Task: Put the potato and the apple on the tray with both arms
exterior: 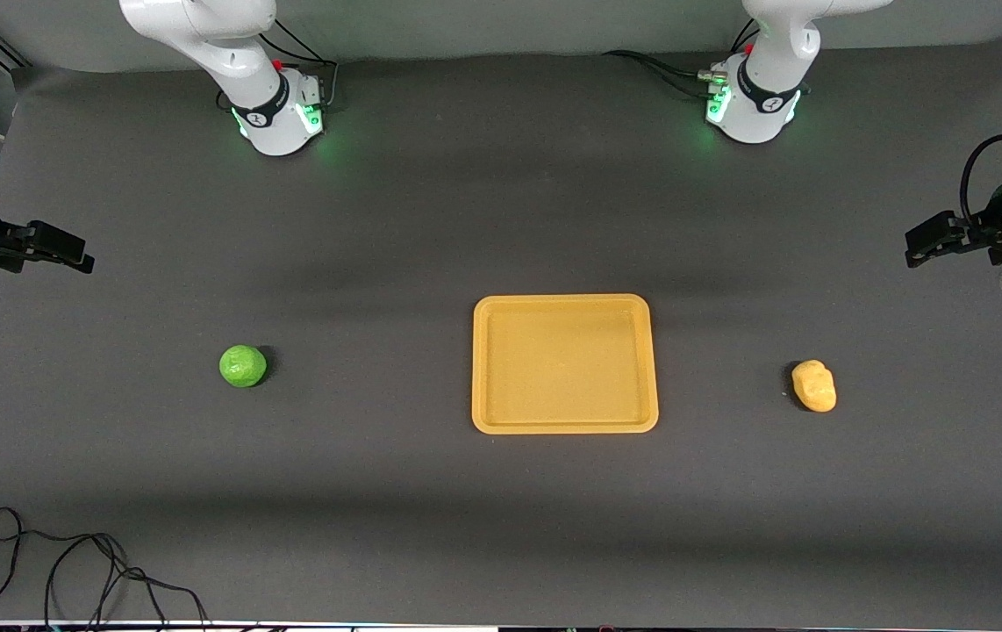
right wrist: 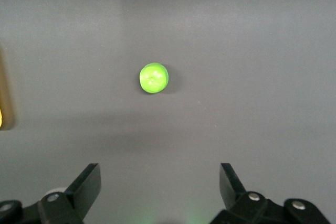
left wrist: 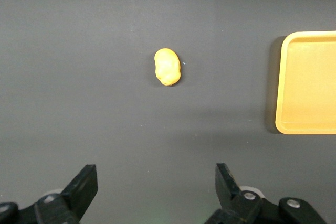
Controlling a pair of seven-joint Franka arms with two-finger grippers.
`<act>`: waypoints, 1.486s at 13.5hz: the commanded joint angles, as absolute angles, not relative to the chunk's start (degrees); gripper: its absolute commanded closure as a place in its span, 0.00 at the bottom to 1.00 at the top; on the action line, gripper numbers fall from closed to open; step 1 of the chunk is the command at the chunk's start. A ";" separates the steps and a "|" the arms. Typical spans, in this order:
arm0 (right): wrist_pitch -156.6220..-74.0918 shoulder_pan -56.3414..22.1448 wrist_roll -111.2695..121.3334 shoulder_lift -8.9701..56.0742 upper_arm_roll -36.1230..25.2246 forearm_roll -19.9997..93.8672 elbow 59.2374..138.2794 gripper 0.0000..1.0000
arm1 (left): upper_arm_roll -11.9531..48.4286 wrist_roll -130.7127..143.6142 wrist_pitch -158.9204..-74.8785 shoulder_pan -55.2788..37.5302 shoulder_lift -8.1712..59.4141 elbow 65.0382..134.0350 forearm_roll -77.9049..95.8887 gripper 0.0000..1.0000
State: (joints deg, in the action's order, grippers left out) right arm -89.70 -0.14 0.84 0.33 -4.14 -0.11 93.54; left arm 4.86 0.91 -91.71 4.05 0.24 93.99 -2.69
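your tray (exterior: 564, 426) sits flat near the middle of the dark table (exterior: 501, 527), nothing on it. the apple (exterior: 242, 366) rests on the table toward the right arm's end, well apart from the tray, and the potato (exterior: 814, 385) lies toward the left arm's end, also well apart from it. tray, apple and potato are all about equally near the front camera.

your right gripper (exterior: 80, 259) hangs in the air over the right arm's end of the table, fingers spread wide and holding nothing; in its wrist view the apple (right wrist: 154, 78) lies on bare table ahead of the parted fingertips (right wrist: 88, 179). your left gripper (exterior: 913, 253) hangs over the left arm's end, likewise spread wide and holding nothing; its wrist view shows the potato (left wrist: 167, 67) ahead of the fingers (left wrist: 86, 181), with one end of the tray (left wrist: 283, 127) off to one side.

a loose black cable (exterior: 62, 570) trails on the table's near edge at the right arm's end.
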 commanded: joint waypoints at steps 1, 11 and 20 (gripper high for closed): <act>-88.51 0.17 2.20 -0.09 -4.13 -0.35 92.73 0.00 | 4.66 0.70 -91.49 3.87 0.09 93.78 -2.99 0.00; -88.51 0.18 1.84 -0.09 -4.13 0.09 92.90 0.00 | 4.57 0.79 -91.67 4.22 0.61 93.78 -2.64 0.00; -88.51 0.09 2.02 0.00 -4.04 0.17 93.08 0.00 | 4.66 0.26 -100.51 3.08 16.76 93.87 -4.39 0.00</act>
